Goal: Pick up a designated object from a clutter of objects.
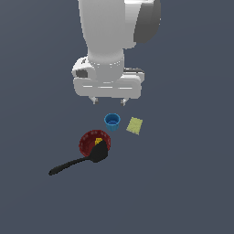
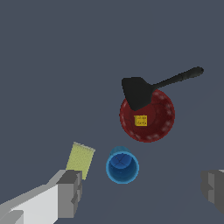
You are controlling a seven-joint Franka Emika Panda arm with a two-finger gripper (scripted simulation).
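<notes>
Wrist view is showing the tiny yellow-orange block (image 2: 140, 120) lying inside the red bowl (image 2: 164, 124), near its middle, looking roughly square with edges squared to the picture, so no long axis is telling. One black spatula (image 2: 140, 92) is resting its blade over the bowl's rim. One blue cup (image 2: 122, 166) is standing upright near the bowl, and one pale yellow-green square (image 2: 80, 160) is lying just beside the cup. The gripper (image 2: 142, 190) is hanging above with fingers (image 2: 70, 192) spread wide, holding nothing.
</notes>
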